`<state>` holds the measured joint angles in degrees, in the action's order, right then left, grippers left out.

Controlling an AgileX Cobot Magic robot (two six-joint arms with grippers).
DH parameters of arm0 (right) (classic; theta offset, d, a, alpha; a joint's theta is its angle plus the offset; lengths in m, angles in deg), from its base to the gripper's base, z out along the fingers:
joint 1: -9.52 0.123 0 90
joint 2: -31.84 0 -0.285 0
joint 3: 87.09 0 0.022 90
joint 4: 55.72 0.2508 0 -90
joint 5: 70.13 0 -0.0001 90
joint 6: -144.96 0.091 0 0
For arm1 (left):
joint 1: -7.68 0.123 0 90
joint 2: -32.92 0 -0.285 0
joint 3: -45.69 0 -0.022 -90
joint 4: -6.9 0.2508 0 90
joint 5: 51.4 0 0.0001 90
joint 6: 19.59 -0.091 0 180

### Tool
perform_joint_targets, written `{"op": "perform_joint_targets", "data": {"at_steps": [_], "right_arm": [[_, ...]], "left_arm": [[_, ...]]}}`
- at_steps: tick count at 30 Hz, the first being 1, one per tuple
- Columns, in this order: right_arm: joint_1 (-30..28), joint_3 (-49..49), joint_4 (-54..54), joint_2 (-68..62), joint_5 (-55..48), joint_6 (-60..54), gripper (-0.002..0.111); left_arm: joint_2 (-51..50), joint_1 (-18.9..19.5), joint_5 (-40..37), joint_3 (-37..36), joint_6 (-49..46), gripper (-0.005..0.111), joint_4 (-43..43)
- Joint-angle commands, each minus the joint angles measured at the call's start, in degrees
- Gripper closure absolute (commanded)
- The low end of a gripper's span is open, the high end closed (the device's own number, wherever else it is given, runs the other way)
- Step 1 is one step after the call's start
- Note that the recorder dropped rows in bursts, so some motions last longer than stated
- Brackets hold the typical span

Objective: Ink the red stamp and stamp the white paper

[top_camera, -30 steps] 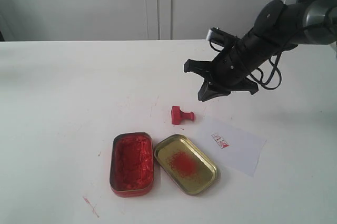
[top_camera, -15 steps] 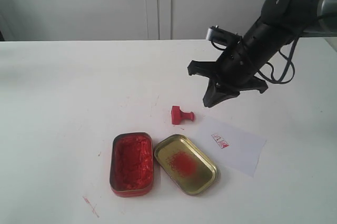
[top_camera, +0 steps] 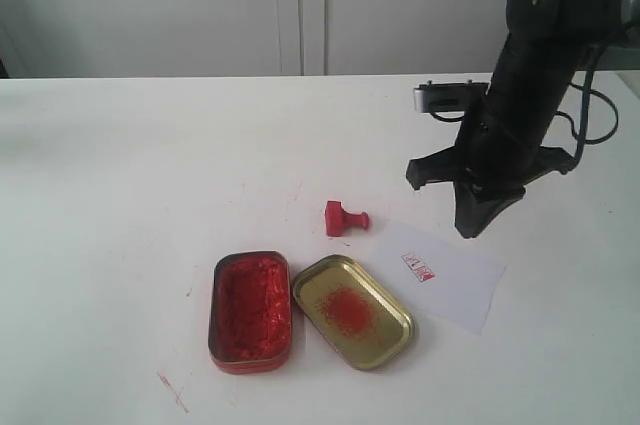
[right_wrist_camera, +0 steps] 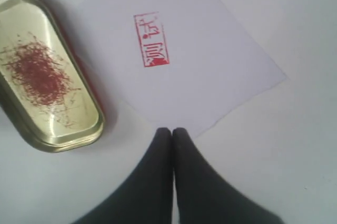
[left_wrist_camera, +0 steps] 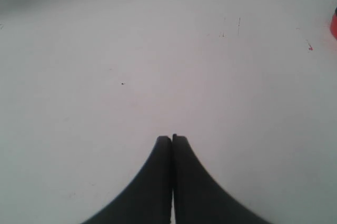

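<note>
**Right gripper** (top_camera: pixel 470 230): jaws fully closed and nothing held. It is hung tips-down above the tabletop (top_camera: pixel 120 175), clear of every object.

**Directly beneath and just ahead of the tips:** the white paper (right_wrist_camera: pixel 210 50) is laid flat on the tabletop, with one edge just beside the tips in the right wrist view. One red stamped mark (right_wrist_camera: pixel 151 40) is borne on the sheet.

**To the robot's left of the gripper, near but apart:** the red stamp (top_camera: pixel 344 218) is lain on its side. Its knob is turned toward the gripper and its square block away from it. It touches neither the paper nor the tins.

**Farther out, past the paper's near corner:** the gold tin lid (top_camera: pixel 388 328) is seen face-up with a red smear. Touching it on its far side is the open tin of red ink paste (top_camera: pixel 248 363).

**Left gripper** (left_wrist_camera: pixel 172 137): jaws closed on nothing, over bare tabletop.

**Handling (judged):**
- The stamp is taken to be light, rigid plastic that is unlikely to be crushed but is easily knocked or rolled.
- The jaws would have to be opened first.
- The knob, or the block's side faces, is the preferred hold, with the printing face left untouched since ink residue is likely there.
- The stamp must be righted before pressing.
- The paper is thin and unweighted, so it may slide or lift with a tacky stamp.
</note>
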<state>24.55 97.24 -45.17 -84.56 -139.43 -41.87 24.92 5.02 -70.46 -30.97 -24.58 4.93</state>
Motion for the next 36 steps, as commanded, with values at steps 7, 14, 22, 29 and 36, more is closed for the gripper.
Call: {"op": "perform_joint_targets", "data": {"at_steps": [7,14,22,29,36], "right_arm": [[-1.10,0.33,-5.13,0.60,-0.66,4.50,0.108],[-5.89,-0.93,-5.03,1.19,-0.66,4.50,0.108],[-12.99,-4.46,-5.03,4.03,-0.27,4.63,0.108],[-16.19,-7.56,-7.79,8.22,1.50,4.63,0.108],[-16.19,-12.77,-8.27,15.33,6.62,4.63,0.108]], "left_arm": [[0.22,-0.28,-0.06,-0.56,0.09,0.107,-0.14],[0.22,-0.28,-0.06,-0.56,0.09,0.107,-0.14],[0.22,-0.28,-0.06,-0.56,0.09,0.107,-0.14],[0.22,-0.28,-0.06,-0.56,0.09,0.107,-0.14],[0.22,-0.28,-0.06,-0.56,0.09,0.107,-0.14]]}}
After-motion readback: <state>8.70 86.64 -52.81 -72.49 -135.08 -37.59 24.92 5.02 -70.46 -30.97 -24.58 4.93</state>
